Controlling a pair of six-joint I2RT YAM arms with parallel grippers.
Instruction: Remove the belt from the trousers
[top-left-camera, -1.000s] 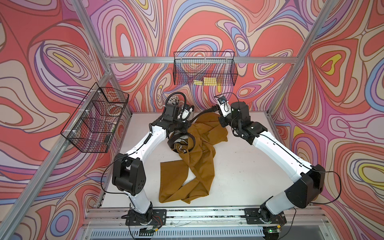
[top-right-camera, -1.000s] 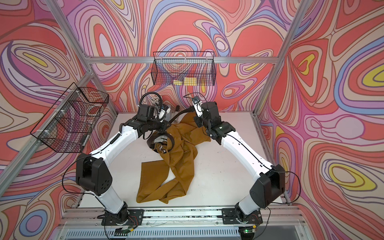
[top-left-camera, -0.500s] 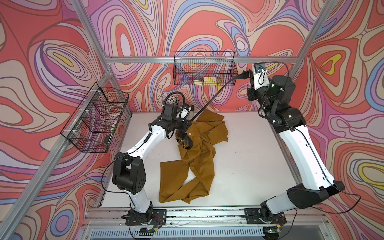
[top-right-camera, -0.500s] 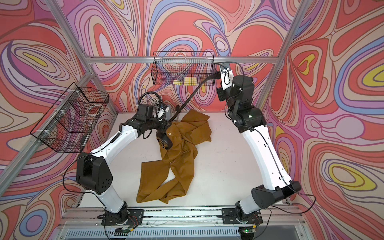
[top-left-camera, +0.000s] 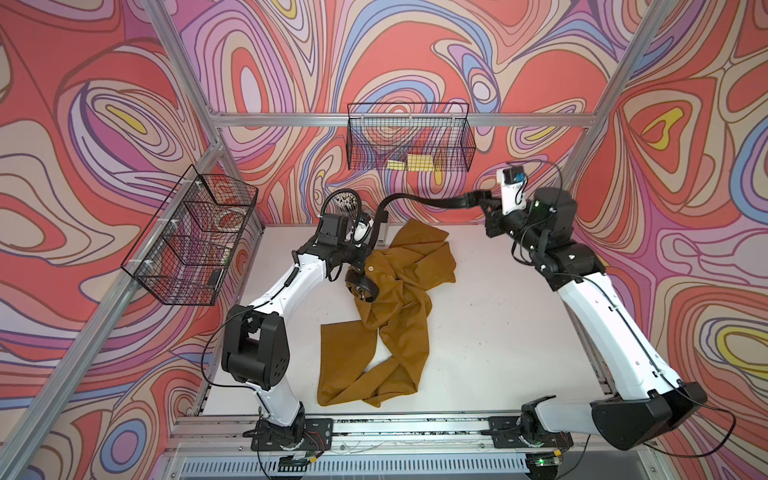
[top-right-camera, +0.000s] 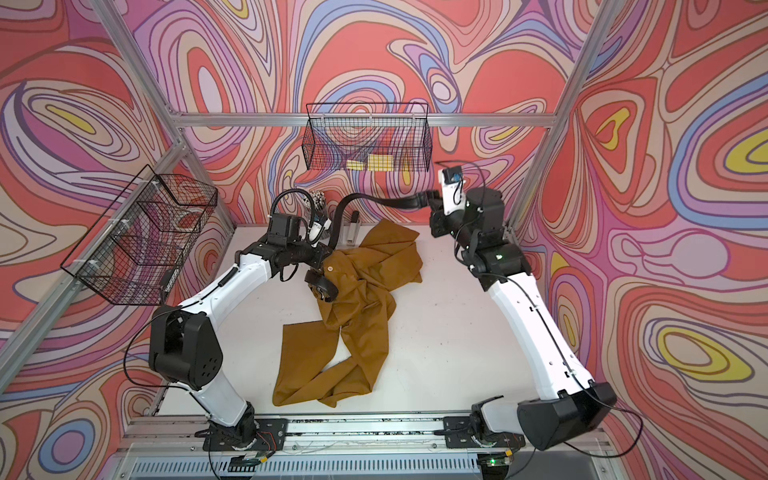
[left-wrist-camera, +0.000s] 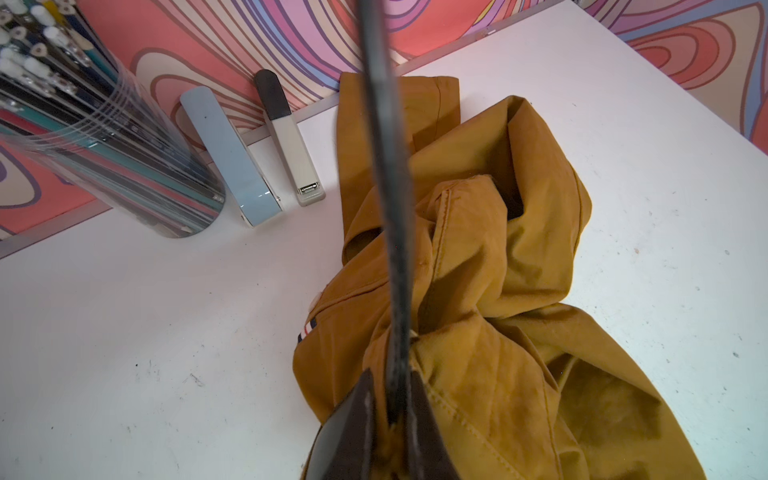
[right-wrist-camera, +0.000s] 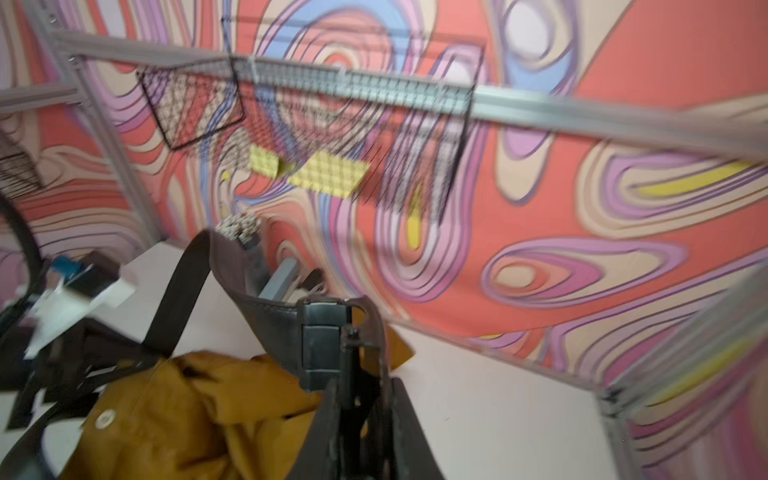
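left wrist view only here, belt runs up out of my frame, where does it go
observer: the belt arcs through the air across to the right gripper. It is curved, not pulled straight.
operator: which part is it holding
observer: the buckle end; the right wrist view shows it clamped in that gripper.
operator: so is it clear of the trousers
observer: not as far as I can tell. A black loop of it lies curled on the trousers, right beside the pale waist button.
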